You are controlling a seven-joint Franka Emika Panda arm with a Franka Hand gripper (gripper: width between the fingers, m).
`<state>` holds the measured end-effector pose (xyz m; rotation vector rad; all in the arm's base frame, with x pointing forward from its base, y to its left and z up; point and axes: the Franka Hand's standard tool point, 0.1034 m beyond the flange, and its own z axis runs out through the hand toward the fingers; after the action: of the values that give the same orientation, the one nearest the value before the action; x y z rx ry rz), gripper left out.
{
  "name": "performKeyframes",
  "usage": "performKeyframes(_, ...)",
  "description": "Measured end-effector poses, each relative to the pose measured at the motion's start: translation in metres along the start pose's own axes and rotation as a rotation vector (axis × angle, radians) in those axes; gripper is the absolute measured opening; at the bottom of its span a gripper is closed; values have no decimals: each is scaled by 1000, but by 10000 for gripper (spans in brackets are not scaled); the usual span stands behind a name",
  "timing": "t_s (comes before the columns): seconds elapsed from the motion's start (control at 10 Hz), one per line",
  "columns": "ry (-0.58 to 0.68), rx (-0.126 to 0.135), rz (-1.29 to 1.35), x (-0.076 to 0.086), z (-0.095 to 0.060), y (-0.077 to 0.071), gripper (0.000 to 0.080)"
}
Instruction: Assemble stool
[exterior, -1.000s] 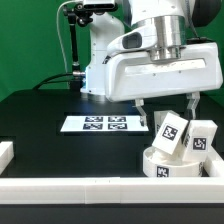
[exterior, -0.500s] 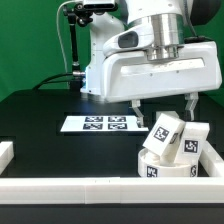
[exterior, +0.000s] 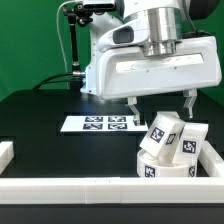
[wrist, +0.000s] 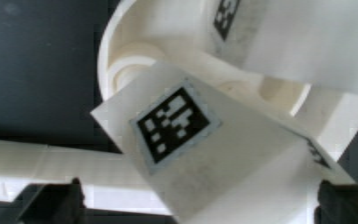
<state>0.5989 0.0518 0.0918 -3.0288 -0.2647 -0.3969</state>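
- Jaws: spread wide, empty, hanging right above a tagged leg [exterior: 160, 130], 1 finger [exterior: 134, 112] to each side of it.
- Leg leans tilted on the seat [exterior: 165, 166]; a 2nd leg [exterior: 193, 142] sits just beside it, toward the exterior view's right.
- Seat rests on the counter [exterior: 45, 125], tucked into the rail [exterior: 90, 187] corner, well apart from the marker board [exterior: 100, 123].
- Wrist view: the leg's long axis runs askew to the line between the fingers.
- Judgement: target lies straight below; a wrist twist is probably needed to square up before closing.
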Motion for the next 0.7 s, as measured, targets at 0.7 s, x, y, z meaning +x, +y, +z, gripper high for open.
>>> performKeyframes(0.7, 3, -4, 10, 0, 0, 1, 649)
